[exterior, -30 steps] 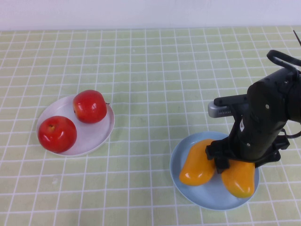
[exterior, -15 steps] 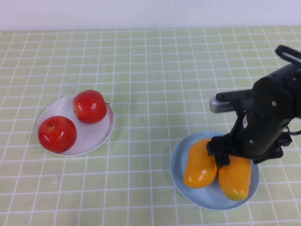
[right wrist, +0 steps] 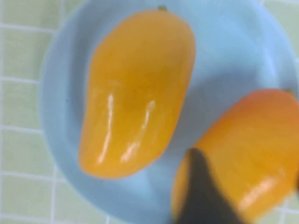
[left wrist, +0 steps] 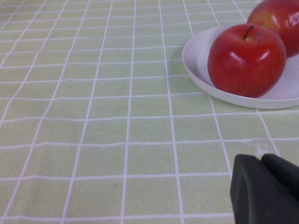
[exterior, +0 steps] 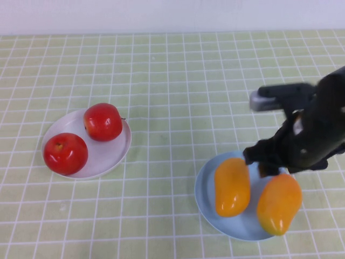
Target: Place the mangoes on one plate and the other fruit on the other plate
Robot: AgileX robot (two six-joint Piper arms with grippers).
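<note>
On the blue plate (exterior: 207, 186), at five o'clock on the table, lie both mangoes (exterior: 232, 186); the outer one overhangs the rim and could roll off. Right gripper (exterior: 269, 162), grip state unclear, hovers above. Apples (exterior: 65, 153) fill the white plate (exterior: 116, 156) at nine. Left gripper (left wrist: 264, 189), apparently closed and empty, sits near that plate.

Wide bare cloth (exterior: 178, 97) between white plate (exterior: 116, 156) and blue plate (exterior: 205, 189); right gripper (exterior: 269, 162) crowds mangoes (exterior: 232, 186).

My right gripper (exterior: 268, 164) and the arm above it are bulky matte black, with a grey-silver block jutting from the wrist behind it. My left gripper (left wrist: 266, 189) shows only as smooth, rounded black fingers (left wrist: 252, 186) pressed together
</note>
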